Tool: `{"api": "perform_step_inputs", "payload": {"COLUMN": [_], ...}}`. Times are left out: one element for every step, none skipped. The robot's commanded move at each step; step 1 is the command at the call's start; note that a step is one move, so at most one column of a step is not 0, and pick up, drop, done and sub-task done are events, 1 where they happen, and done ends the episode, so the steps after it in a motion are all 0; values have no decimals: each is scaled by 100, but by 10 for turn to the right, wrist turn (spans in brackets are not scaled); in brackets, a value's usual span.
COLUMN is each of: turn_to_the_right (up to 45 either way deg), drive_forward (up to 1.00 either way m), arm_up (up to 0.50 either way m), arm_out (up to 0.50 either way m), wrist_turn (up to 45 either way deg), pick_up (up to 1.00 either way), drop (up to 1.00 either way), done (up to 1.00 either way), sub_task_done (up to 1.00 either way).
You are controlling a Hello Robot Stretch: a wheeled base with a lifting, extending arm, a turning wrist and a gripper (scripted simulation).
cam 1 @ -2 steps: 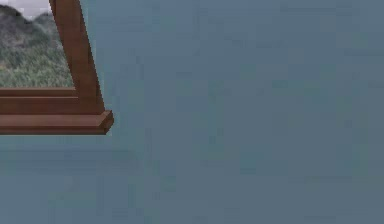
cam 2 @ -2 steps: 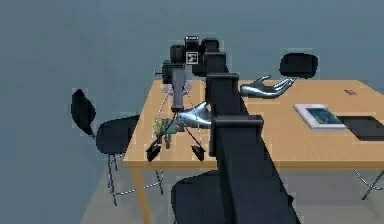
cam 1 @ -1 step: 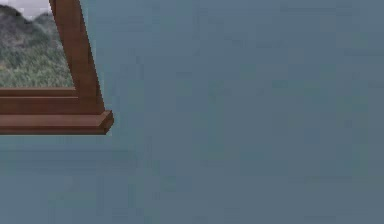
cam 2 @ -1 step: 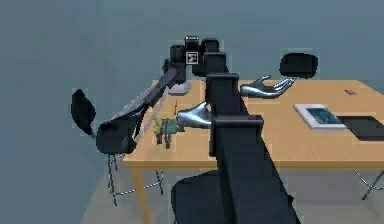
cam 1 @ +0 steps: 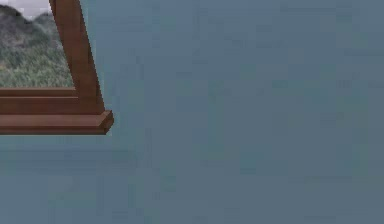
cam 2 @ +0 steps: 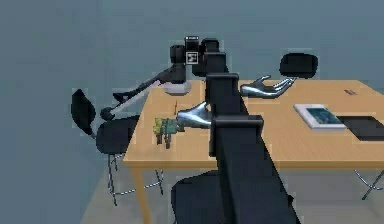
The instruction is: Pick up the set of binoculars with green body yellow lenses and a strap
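Lying on the table (cam 2: pixel 290 138), the binoculars (cam 2: pixel 165 130) sit apart from the gripper (cam 2: pixel 125 98), whose grasp I cannot tell.

Forward camera faced a blue-grey wall (cam 1: pixel 250 110) at close range, angled slightly downward; a wooden window frame (cam 1: pixel 78 55) sat at 10 o'clock. Arm side camera looked down from the robot's body along the arm (cam 2: pixel 240 130), toward 12 o'clock, across the table (cam 2: pixel 310 150) at middle distance. Blue-grey wall appeared in both views.
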Motion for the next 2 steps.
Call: {"api": "perform_step_inputs", "payload": {"turn_to_the_right": [0,0], "drive_forward": [0,0], "arm_up": [0,0], "arm_out": [0,0], "wrist_turn": [450,210], "pick_up": [0,0], "drop": [0,0], "done": [0,0], "sub_task_done": [0,0]}}
